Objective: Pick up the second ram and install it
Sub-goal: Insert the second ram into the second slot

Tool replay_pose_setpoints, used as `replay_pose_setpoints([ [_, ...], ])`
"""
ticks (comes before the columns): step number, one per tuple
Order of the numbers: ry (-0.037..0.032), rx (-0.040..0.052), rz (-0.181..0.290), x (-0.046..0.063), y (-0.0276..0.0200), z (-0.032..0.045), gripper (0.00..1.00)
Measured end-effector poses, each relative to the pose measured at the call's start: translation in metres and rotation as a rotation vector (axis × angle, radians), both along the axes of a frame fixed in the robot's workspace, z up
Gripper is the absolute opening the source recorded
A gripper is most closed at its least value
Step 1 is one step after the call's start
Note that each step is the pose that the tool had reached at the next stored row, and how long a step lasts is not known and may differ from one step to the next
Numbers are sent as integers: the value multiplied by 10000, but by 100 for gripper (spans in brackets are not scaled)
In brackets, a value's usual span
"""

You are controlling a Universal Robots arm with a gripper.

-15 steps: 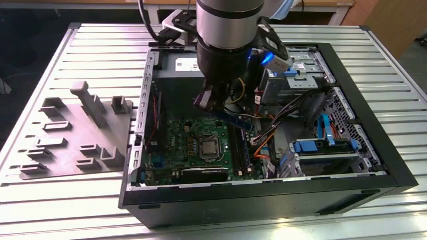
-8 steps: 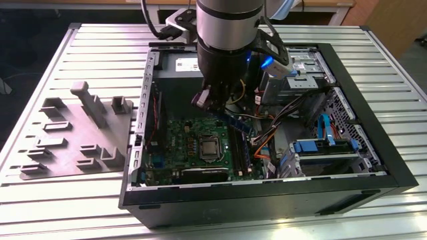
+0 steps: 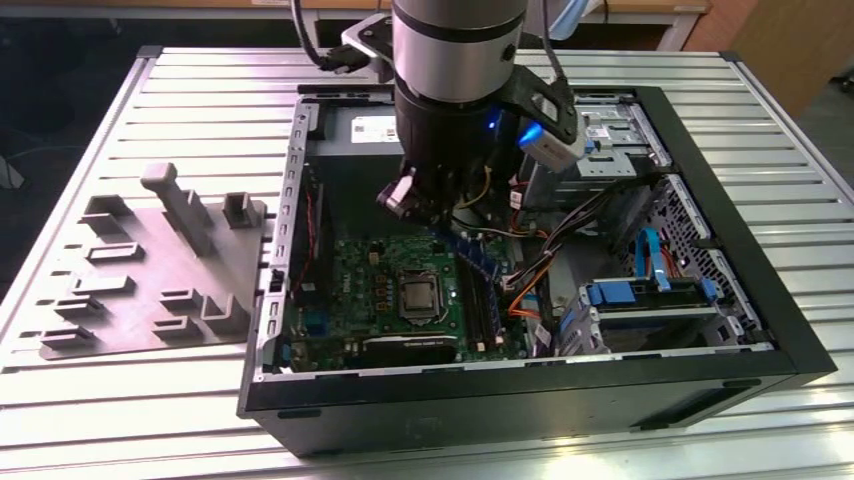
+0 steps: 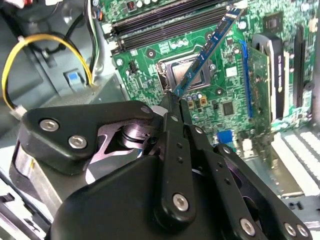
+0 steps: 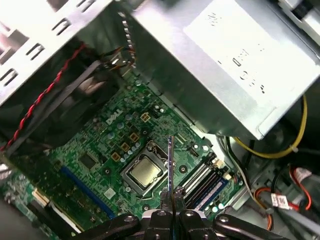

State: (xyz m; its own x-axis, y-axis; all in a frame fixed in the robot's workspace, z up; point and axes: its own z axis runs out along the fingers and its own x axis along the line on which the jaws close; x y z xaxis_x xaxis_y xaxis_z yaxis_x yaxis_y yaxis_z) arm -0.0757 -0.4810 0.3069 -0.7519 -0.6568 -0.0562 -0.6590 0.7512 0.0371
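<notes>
My gripper (image 3: 430, 212) hangs inside the open computer case (image 3: 534, 385), above the green motherboard (image 3: 354, 270). It is shut on the second ram (image 3: 470, 255), a thin blue-green stick that slants down from the fingers over the board. In the second wrist view the ram (image 4: 210, 47) runs from the gripper (image 4: 175, 100) toward the black memory slots (image 4: 165, 22), tilted and apart from them. In the first wrist view the ram (image 5: 170, 160) shows edge-on, held in the gripper (image 5: 170, 192) between the processor socket (image 5: 145, 172) and the slots (image 5: 205, 182).
A grey moulded fixture (image 3: 160, 270) with upright posts lies on the table at the exterior view's left. The grey power supply (image 5: 225, 55) sits close to the arm. Cables (image 3: 534, 270) and blue drive bays (image 3: 641, 295) crowd the case at the exterior view's right.
</notes>
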Motion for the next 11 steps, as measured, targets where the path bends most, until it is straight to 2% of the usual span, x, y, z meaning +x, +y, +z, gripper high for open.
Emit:
replay_pose_setpoints([
  [11,0,0,-1994,0,0,-20,13],
])
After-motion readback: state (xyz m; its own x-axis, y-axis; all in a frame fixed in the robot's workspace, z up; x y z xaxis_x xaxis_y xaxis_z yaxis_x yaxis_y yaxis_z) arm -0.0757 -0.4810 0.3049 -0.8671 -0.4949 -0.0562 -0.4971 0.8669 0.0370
